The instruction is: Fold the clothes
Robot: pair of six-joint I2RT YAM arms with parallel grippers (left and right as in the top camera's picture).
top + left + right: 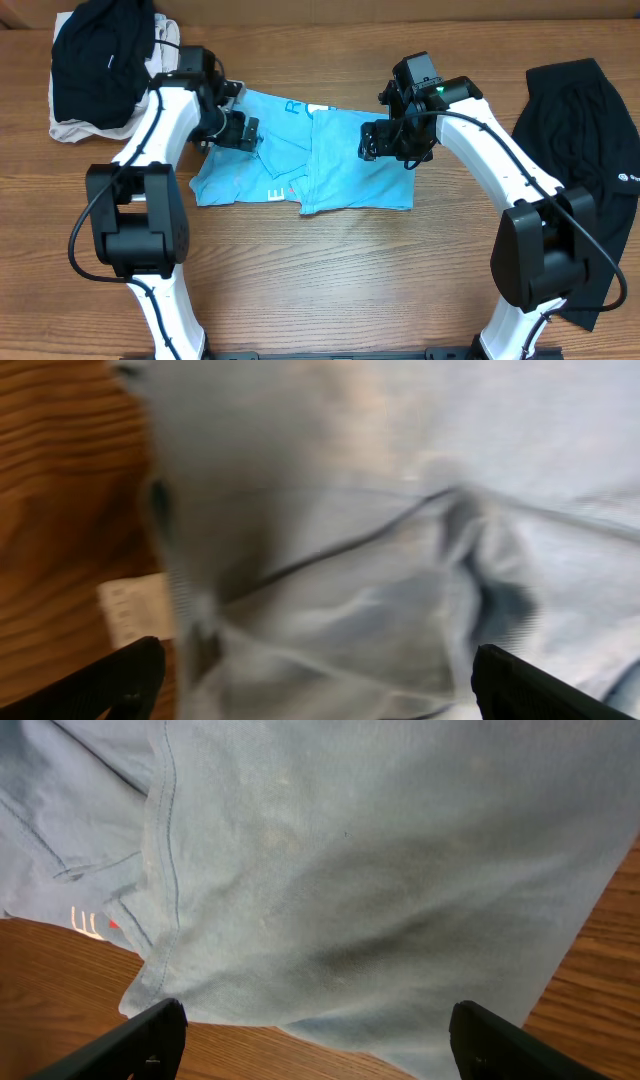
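Blue T-shirt rumpled mid-table, front hem beside open wood; left fingers and right fingers wide apart, empty.

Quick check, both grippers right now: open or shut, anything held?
Left gripper: open over the light blue T-shirt, holding nothing.
Right gripper: open over the T-shirt too, holding nothing.

You are looking down on a wooden table, its brown boards running left to right with clear grain. Along the far edge sits a paler tan band; whether it is wall or board, you cannot tell. Light falls evenly, with soft shadows.
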